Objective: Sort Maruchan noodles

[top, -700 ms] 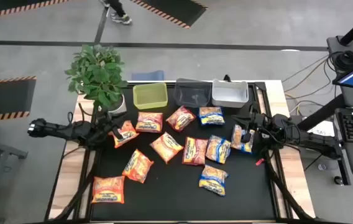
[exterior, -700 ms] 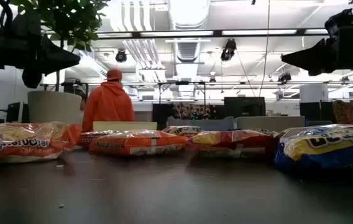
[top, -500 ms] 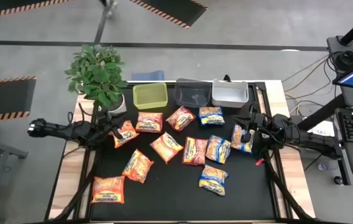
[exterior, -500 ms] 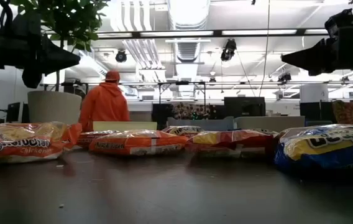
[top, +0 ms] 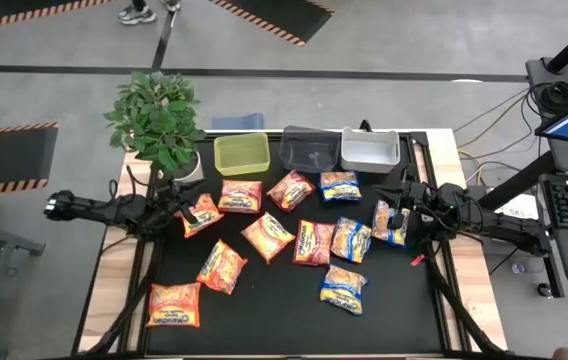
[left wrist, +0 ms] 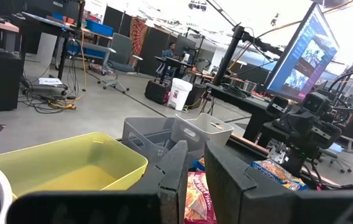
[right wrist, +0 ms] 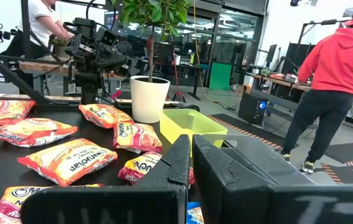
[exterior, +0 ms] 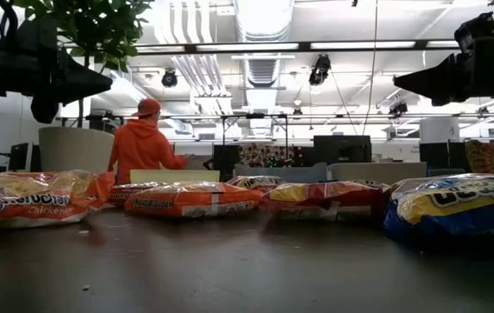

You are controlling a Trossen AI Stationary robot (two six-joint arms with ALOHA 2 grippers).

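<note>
Table point(top: 284, 320): noodle packets point(top: 269, 236) between both grippers.

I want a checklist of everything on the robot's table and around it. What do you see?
Surface: black table, wooden edges.
Job's things: noodle packets scattered, orange, red and blue-yellow; none in bins.
Clutter: potted plant; green bin, dark bin, grey bin in a row.
Grippers: left gripper slightly open, right gripper nearly shut, both empty, above packets.
Cables: wires on floor, right.
Surroundings: person in orange hoodie beyond table.
</note>
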